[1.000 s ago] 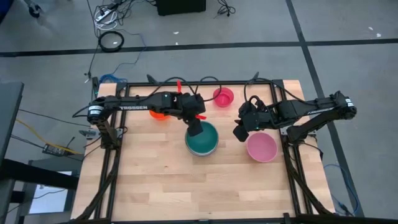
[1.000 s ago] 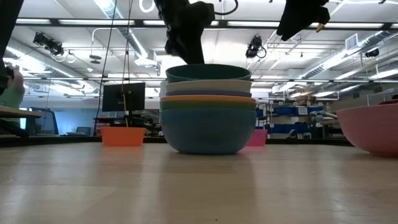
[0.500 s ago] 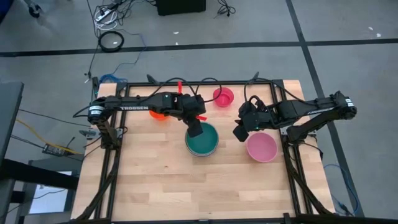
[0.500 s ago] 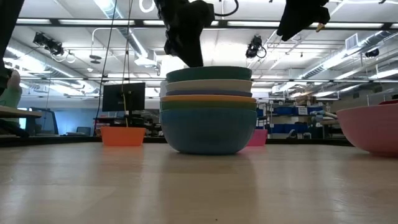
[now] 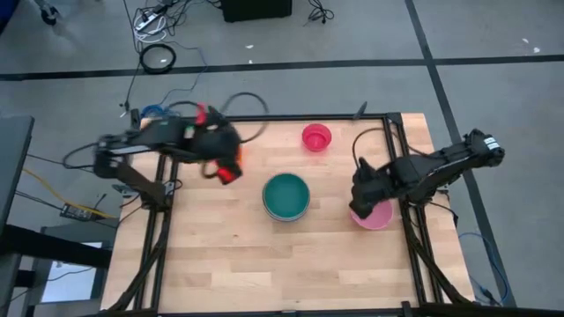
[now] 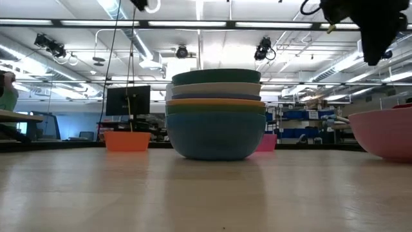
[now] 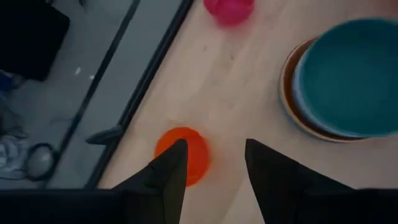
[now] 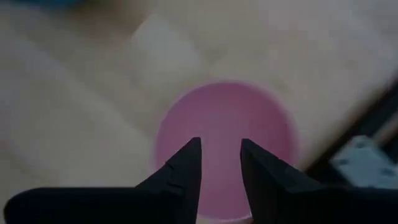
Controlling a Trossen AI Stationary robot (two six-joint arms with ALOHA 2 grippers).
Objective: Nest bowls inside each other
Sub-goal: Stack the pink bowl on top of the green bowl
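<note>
Tabletop (image 5: 220,255): one bowl stack (image 5: 286,196), three loose bowls (image 5: 316,136).

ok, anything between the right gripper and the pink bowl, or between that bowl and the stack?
Nothing visible. The right gripper hangs over the pink bowl with empty jaws apart. Bare tabletop separates it from the stack. The left gripper is off by the orange-red bowl.

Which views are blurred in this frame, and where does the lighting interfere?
Right wrist view: wholly soft, the pink bowl smeared. High view: the left arm streaks with motion while the nested stack stays crisp. Left wrist view: mild softness on the small orange-red bowl. Low view: sharp, but bright ceiling strip lights backlight the scene.
</note>
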